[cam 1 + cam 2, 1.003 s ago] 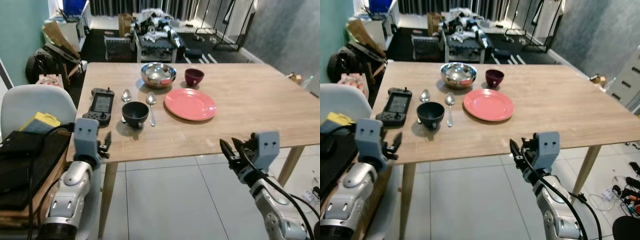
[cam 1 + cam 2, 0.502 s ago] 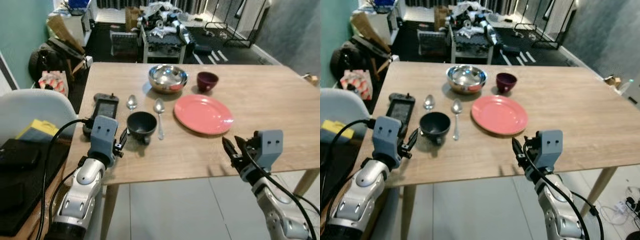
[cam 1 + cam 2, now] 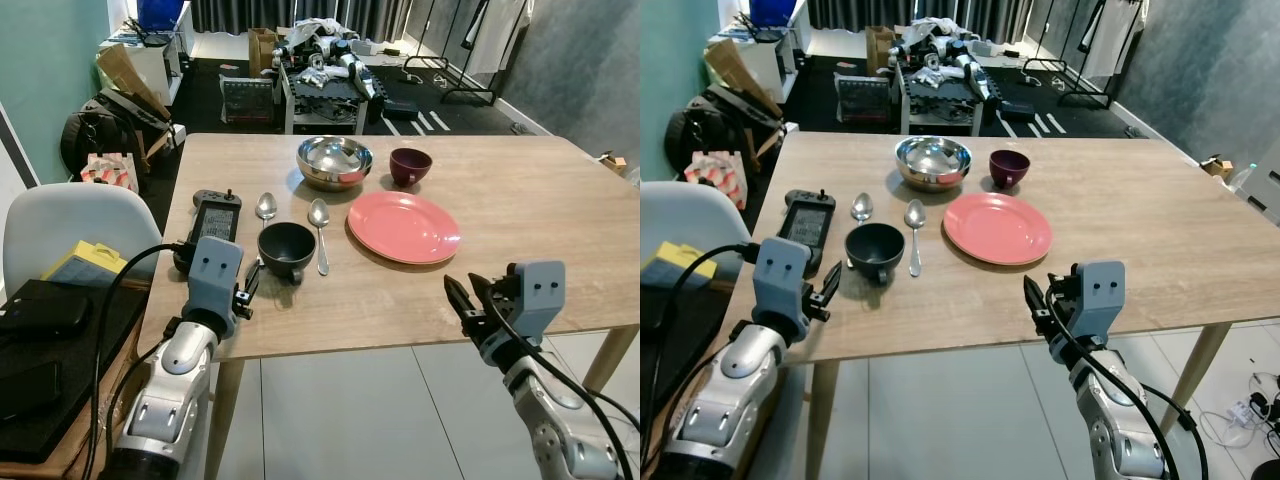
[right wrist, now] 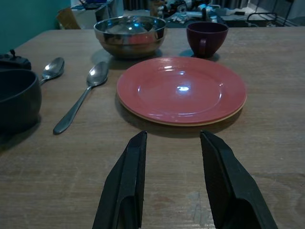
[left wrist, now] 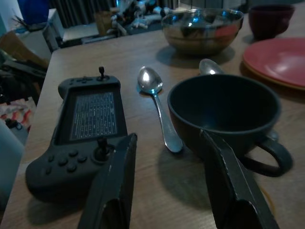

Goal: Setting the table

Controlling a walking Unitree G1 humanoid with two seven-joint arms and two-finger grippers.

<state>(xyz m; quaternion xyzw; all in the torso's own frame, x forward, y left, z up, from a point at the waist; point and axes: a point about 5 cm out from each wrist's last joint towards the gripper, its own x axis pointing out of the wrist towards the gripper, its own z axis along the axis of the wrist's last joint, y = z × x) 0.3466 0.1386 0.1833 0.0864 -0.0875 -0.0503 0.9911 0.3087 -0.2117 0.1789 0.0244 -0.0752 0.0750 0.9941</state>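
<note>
On the wooden table [image 3: 520,210] lie a pink plate [image 3: 403,226], a steel bowl [image 3: 334,161], a maroon cup [image 3: 410,166], a black cup [image 3: 286,249] and two spoons [image 3: 318,222] [image 3: 265,207]. My left gripper [image 3: 250,284] is open over the table's near left edge, just short of the black cup [image 5: 224,112]. My right gripper [image 3: 462,304] is open at the near edge, in front of the pink plate [image 4: 181,88]. Both hold nothing.
A black game controller [image 3: 210,218] lies left of the spoons. A white chair [image 3: 70,215] holding a yellow item and black bags stands at my left. Cluttered furniture and boxes [image 3: 325,70] stand beyond the table's far side.
The view has shifted as I closed in on the table. My left gripper moved to just short of the black cup. The right gripper stays low at the near edge.
</note>
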